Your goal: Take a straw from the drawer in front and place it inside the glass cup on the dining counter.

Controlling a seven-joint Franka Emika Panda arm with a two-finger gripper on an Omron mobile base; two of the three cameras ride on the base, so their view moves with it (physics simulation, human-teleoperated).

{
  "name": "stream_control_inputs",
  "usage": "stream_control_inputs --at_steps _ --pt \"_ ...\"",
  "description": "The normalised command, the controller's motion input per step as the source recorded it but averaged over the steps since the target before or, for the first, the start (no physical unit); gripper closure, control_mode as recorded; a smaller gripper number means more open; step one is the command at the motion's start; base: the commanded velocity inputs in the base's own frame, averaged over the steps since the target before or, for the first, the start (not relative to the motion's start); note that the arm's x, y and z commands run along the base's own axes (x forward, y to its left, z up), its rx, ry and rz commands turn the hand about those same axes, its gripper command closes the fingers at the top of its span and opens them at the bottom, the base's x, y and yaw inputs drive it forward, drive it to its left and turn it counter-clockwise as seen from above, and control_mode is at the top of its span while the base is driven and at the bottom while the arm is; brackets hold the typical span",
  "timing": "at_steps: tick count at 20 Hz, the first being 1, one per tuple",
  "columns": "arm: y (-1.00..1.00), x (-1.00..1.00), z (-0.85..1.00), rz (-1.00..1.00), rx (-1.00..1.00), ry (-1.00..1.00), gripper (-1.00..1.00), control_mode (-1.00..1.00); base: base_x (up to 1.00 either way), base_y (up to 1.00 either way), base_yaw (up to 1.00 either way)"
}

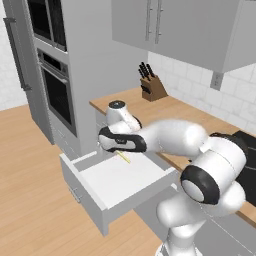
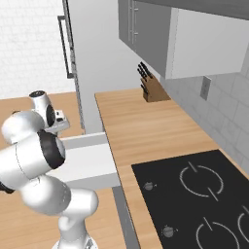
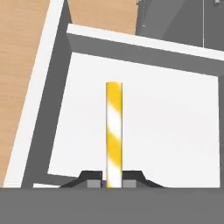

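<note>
The drawer (image 1: 120, 182) stands pulled out below the wall counter, with a pale bare floor (image 3: 175, 127) and grey walls. My gripper (image 1: 119, 150) hangs over its back part, shut on the straw (image 1: 123, 157). In the hand view the straw (image 3: 113, 131) is a yellow and white striped stick that runs straight out from between the fingertips (image 3: 92, 183) of my gripper (image 3: 113, 183), above the drawer floor. In the right base view the drawer (image 2: 90, 160) lies beside the arm. The glass cup and the dining counter are out of view.
A wooden wall counter (image 1: 175, 112) carries a knife block (image 1: 152, 86) at its far end and a black cooktop (image 2: 194, 194) nearer to me. A tall oven unit (image 1: 55, 85) stands left of the drawer. Grey upper cabinets (image 2: 146, 34) hang overhead. Wooden floor (image 1: 30, 200) lies to the left.
</note>
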Motion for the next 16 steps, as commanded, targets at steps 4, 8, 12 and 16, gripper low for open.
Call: stream_control_inputs --at_steps 4,8,12,16 --pt "-0.08 -0.67 1.00 -0.25 0.05 0.02 1.00 -1.00 0.00 0.00 0.00" --pt "-0.18 -0.63 0.87 -0.24 0.02 0.00 1.00 -1.00 0.00 0.00 0.00" --pt "-0.47 -0.62 0.56 -0.18 0.03 0.00 1.00 -1.00 0.00 0.00 0.00" --pt "-0.41 -0.50 0.24 -0.16 0.05 0.00 1.00 -1.00 0.00 0.00 0.00"
